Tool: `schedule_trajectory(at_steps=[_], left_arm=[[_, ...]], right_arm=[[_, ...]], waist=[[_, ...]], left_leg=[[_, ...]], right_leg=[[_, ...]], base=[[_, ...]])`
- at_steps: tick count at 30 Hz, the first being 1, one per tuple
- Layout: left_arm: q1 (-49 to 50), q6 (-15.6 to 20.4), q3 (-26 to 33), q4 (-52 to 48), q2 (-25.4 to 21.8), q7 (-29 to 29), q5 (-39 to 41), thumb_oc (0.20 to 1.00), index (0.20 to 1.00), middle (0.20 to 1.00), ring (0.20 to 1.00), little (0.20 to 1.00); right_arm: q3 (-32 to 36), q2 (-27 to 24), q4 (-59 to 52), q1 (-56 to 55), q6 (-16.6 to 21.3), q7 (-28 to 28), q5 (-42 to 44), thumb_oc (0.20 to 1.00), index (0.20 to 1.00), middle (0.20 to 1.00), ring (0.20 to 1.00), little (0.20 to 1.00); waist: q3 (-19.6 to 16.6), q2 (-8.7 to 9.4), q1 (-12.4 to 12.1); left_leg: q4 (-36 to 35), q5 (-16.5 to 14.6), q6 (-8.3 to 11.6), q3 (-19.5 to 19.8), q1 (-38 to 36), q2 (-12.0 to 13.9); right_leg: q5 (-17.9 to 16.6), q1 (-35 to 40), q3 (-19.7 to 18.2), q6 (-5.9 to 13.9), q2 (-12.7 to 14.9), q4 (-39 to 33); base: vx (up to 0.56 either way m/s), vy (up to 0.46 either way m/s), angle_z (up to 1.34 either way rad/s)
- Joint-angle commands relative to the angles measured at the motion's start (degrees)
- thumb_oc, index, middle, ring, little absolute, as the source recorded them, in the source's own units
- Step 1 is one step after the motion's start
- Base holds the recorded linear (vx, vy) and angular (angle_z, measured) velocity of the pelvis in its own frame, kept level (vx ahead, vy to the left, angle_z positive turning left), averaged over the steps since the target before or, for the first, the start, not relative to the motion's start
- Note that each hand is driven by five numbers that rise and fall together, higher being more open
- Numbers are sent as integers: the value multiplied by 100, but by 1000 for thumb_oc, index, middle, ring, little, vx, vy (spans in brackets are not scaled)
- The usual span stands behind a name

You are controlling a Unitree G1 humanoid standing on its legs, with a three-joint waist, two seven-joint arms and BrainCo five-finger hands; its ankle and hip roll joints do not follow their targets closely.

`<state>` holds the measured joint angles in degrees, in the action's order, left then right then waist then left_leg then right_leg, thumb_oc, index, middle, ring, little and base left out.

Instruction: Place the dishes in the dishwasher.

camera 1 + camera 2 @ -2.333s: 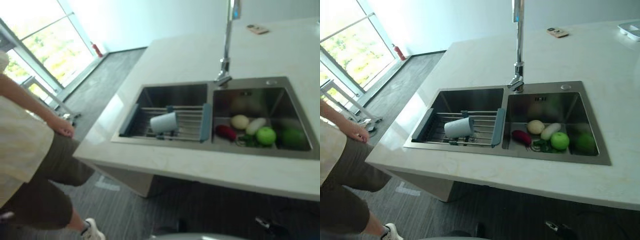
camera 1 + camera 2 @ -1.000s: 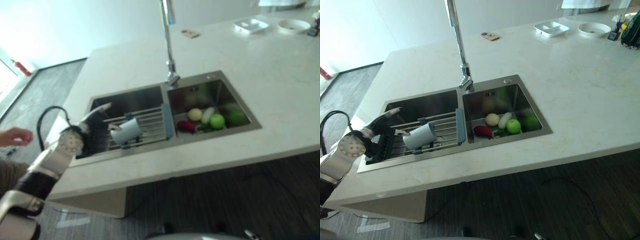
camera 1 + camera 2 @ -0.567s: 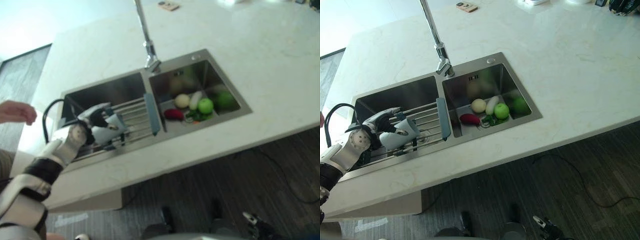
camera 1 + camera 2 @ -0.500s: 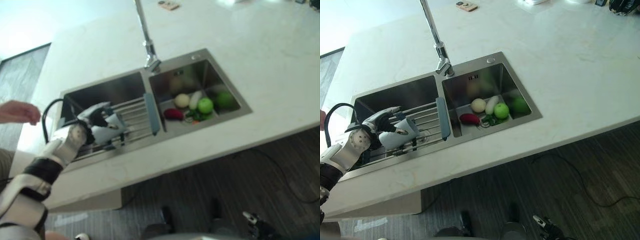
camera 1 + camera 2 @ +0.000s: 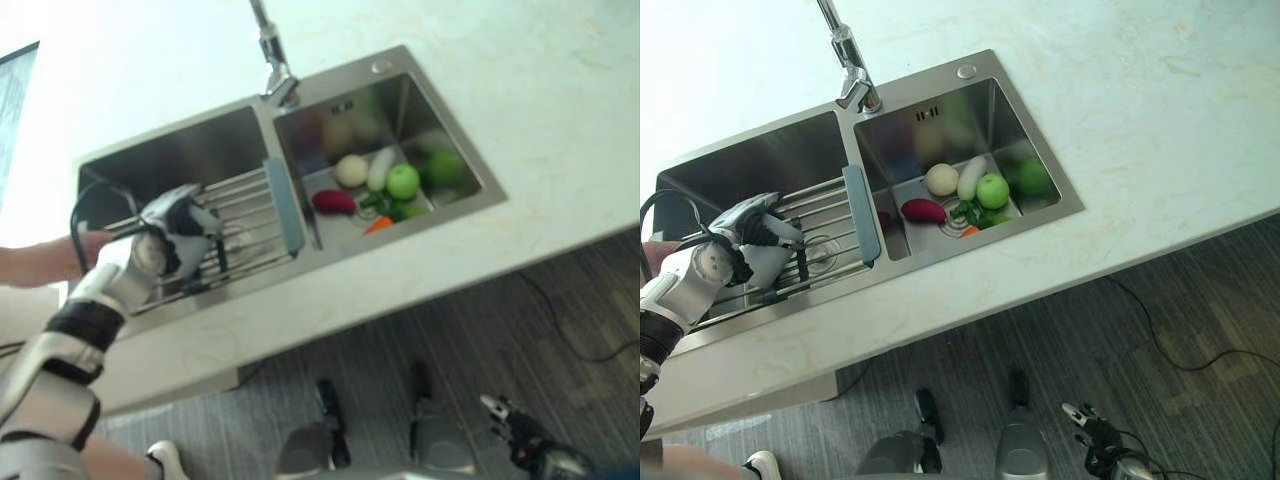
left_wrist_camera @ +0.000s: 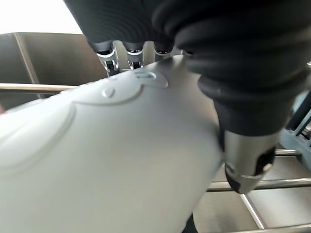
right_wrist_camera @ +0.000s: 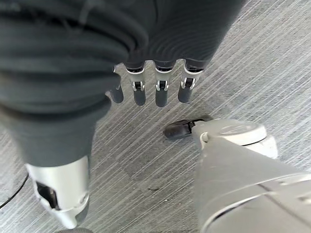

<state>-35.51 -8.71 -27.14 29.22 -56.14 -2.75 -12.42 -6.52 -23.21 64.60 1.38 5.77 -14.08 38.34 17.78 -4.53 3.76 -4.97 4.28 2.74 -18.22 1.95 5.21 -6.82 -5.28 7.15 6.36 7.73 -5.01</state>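
Note:
A pale grey cup [image 6: 97,160] lies on its side on the wire rack [image 5: 830,235] across the left sink basin [image 5: 750,165]. My left hand [image 5: 748,232] is on top of it, fingers [image 6: 133,51] over its far side and the thumb [image 6: 245,145] at its right end, but it is not shut on the cup. In the eye views the hand hides most of the cup [image 5: 768,262]. My right hand [image 5: 1085,418] hangs low over the floor with its fingers [image 7: 160,90] relaxed and nothing in them.
The right basin [image 5: 1040,215] holds a green apple [image 5: 992,190], a dark red vegetable [image 5: 923,210] and other produce. The faucet [image 5: 848,60] stands behind the divider. A person's arm [image 5: 40,262] reaches toward the sink's left end. White counter [image 5: 1140,120] surrounds the sink.
The camera has tilted further down, shifting the whole picture. My left hand has come down over the cup. The person's hand has come nearer the sink's left edge.

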Motion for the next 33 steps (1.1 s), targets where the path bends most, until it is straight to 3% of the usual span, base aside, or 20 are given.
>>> schedule_trajectory(at_steps=[1,19,25,30,33], left_arm=[[-234,-163,63,188,-295,-127,-2,1000,1000,1000,1000,1000],[23,11,437,-426,-448,138,208,1000,1000,1000,1000,1000],[239,146,756,-713,-426,524,213,1000,1000,1000,1000,1000],[576,607,1189,-949,-349,1407,357,1000,1000,1000,1000,1000],[1130,864,1718,-1419,-38,1781,370,1000,1000,1000,1000,1000]], right_arm=[[-227,-30,-98,83,86,-48,280,1000,1000,1000,1000,1000],[-167,86,-40,61,75,52,332,1000,1000,1000,1000,1000],[-118,203,85,-4,39,101,356,1000,1000,1000,1000,1000],[-30,368,268,-156,-26,114,256,1000,1000,1000,1000,1000],[72,529,447,-292,-2,135,157,1000,1000,1000,1000,1000]], waist=[[8,153,-47],[-121,124,-204],[-346,100,-287],[-622,65,-340],[-809,60,-432]], left_leg=[[217,-92,181,598,137,87],[103,-99,178,620,17,46],[81,-143,173,599,-143,38],[48,-196,167,576,-361,32],[33,-246,154,623,-516,22]], right_leg=[[-164,6,423,445,394,82],[-146,118,592,489,450,68],[-82,314,693,486,458,55],[11,559,737,466,454,38],[107,767,797,430,448,39]], base=[[0,0,0],[-8,-8,3],[-3,-28,7],[46,-15,3],[71,-12,13]])
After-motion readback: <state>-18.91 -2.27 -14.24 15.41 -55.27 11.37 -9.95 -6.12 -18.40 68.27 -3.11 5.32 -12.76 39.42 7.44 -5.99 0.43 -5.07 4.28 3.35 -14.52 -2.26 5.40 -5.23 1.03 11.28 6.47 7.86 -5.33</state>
